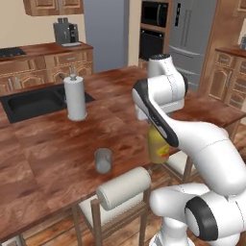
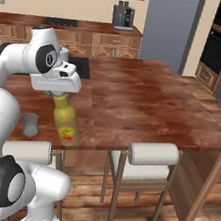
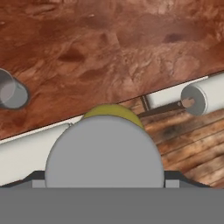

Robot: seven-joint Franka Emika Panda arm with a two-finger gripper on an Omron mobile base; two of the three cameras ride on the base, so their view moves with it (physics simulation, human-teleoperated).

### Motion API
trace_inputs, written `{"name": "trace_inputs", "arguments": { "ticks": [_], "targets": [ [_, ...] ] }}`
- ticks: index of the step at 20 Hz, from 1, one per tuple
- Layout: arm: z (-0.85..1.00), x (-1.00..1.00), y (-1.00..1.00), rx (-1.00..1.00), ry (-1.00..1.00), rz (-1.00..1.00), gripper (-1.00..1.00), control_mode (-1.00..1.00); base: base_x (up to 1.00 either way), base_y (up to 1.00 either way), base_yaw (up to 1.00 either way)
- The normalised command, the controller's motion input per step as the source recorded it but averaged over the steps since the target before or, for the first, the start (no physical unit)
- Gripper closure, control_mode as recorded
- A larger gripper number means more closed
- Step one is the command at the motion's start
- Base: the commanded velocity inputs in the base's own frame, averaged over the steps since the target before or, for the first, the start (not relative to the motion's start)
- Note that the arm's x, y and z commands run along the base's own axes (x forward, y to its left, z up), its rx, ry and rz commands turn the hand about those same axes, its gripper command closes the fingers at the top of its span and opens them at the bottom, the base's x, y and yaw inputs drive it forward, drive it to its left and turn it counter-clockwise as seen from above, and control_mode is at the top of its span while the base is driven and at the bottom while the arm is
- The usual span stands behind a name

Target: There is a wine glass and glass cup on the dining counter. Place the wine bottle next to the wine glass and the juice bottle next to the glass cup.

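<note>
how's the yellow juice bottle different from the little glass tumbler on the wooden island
The juice bottle is opaque yellow with a red-orange label; the glass cup is greyish and see-through. The juice bottle is clearly taller, narrowing to a neck, while the glass cup is short and straight-sided. The gripper sits right over the juice bottle's top; the glass cup stands alone, nothing near it. Both are upright, the juice bottle held in the gripper and the glass cup standing near the dining counter's front edge.

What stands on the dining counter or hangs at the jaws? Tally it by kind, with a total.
Juice bottle: 1
Glass cup: 1
Paper-towel roll: 1
Total: 3
</note>
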Motion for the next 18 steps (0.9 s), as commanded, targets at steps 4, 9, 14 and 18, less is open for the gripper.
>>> {"name": "trace_inputs", "arguments": {
  "ticks": [4, 9, 14, 18],
  "targets": [
    [0.00, 0.00, 0.00, 0.00, 0.00, 0.00, 1.00, 1.00, 0.05, -0.03, 0.04],
    [0.00, 0.00, 0.00, 0.00, 0.00, 0.00, 1.00, 1.00, 0.00, 0.00, 0.00],
    [0.00, 0.00, 0.00, 0.00, 0.00, 0.00, 1.00, 1.00, 0.00, 0.00, 0.00],
    [0.02, 0.18, 0.03, 0.01, 0.00, 0.00, 1.00, -1.00, 0.03, 0.00, 0.00]
  ]
}}
